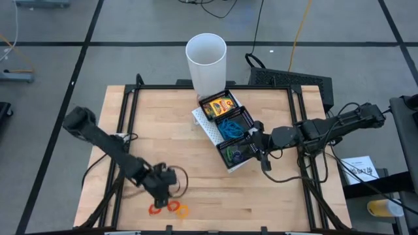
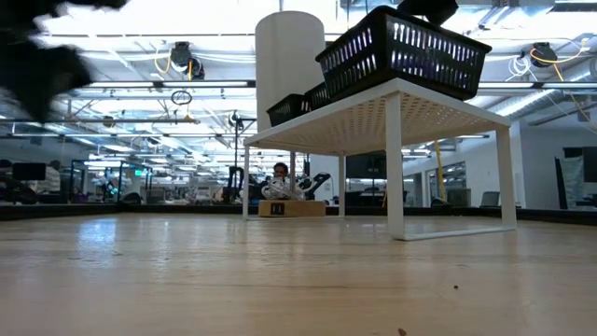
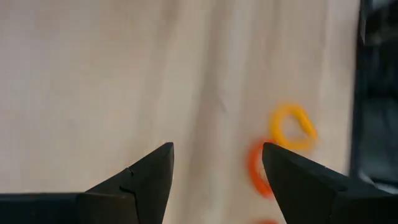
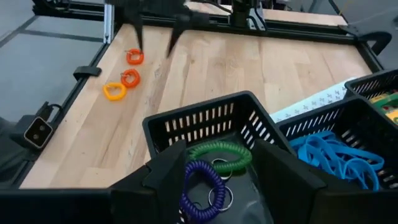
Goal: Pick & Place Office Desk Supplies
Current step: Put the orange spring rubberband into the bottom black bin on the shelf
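A black mesh tray (image 1: 243, 116) stands on a white riser (image 2: 392, 121) at the table's middle. Its far compartment holds a yellow-and-green crayon box (image 1: 219, 106), and the middle one holds blue rubber bands (image 4: 329, 155). A green coil loop (image 4: 221, 152) and a purple one (image 4: 200, 184) lie in the near compartment. My right gripper (image 4: 217, 180) hangs open just over that compartment, with the purple loop showing between its fingers. Two red loops (image 4: 135, 57) (image 4: 130, 78) and an orange loop (image 3: 292, 127) lie on the wood near the front edge. My left gripper (image 3: 214, 165) is open above them, pointing steeply down.
A tall white cup (image 1: 206, 62) stands at the table's far edge, right behind the tray. A black frame rail (image 4: 292, 31) runs around the tabletop. Bare wood (image 1: 196, 163) lies between the tray's riser and the loops.
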Robot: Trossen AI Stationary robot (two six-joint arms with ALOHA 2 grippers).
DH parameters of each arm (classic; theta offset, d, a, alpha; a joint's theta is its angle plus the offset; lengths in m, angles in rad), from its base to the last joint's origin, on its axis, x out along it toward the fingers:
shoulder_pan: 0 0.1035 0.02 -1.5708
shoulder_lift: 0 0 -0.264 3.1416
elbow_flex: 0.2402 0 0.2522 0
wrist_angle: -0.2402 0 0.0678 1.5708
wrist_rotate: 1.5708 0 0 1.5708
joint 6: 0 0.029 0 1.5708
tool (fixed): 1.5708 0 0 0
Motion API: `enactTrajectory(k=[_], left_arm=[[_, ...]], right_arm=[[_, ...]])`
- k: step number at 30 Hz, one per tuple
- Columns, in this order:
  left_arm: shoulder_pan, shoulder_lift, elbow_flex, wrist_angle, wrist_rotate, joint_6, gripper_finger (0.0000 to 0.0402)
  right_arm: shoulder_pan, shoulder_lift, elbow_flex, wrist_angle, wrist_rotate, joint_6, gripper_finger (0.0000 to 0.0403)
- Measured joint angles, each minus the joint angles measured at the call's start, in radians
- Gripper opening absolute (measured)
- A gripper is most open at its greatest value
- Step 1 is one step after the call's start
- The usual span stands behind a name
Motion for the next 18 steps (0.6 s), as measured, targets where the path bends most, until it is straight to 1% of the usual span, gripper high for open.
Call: enactTrajectory(k=[5, 6, 13, 15, 18], left_arm=[[-0.062, 0.155, 0.003, -0.004, 0.258, -0.151, 0.0255], [-0.073, 0.179, 0.003, -0.004, 0.29, -0.177, 0.0255], [-0.152, 0.308, 0.008, -0.028, 0.341, -0.297, 0.0255], [-0.164, 0.322, 0.01, -0.043, 0.36, -0.336, 0.0255], [-0.18, 0.323, 0.01, -0.047, 0.355, -0.371, 0.0255]], right_arm=[[0.015, -0.019, 0.0, 0.004, 0.001, -0.046, 0.0176], [0.017, -0.022, 0.0, 0.008, 0.001, -0.048, 0.0176], [0.017, -0.031, 0.0, 0.016, 0.001, -0.068, 0.0176], [0.017, -0.032, 0.0, 0.016, 0.001, -0.074, 0.0175], [0.017, -0.032, 0.0, 0.016, 0.001, -0.085, 0.0172]])
